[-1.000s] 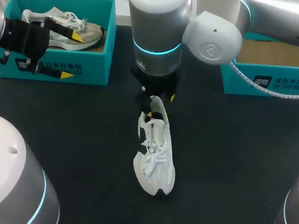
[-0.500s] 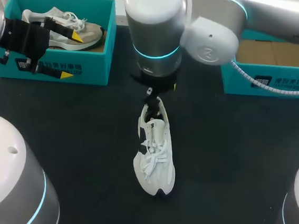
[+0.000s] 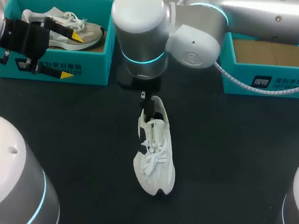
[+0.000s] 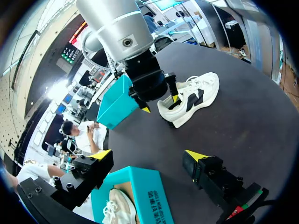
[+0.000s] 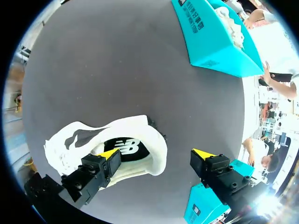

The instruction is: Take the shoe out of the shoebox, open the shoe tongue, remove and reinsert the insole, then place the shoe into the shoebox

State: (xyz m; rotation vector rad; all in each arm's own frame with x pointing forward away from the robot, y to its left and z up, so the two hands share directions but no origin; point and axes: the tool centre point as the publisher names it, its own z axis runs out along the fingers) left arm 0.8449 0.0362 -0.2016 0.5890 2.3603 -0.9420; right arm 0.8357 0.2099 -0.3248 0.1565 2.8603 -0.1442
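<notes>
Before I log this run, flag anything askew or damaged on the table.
Nothing stands out. The shoe stands upright on the table; the right pincer hangs open at its heel.

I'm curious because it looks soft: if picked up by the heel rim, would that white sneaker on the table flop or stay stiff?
The white sneaker probably stays stiff lengthwise, given its thick sole. Its heel collar looks soft, so it may fold under a pinch. The loose laces would likely dangle.
</notes>
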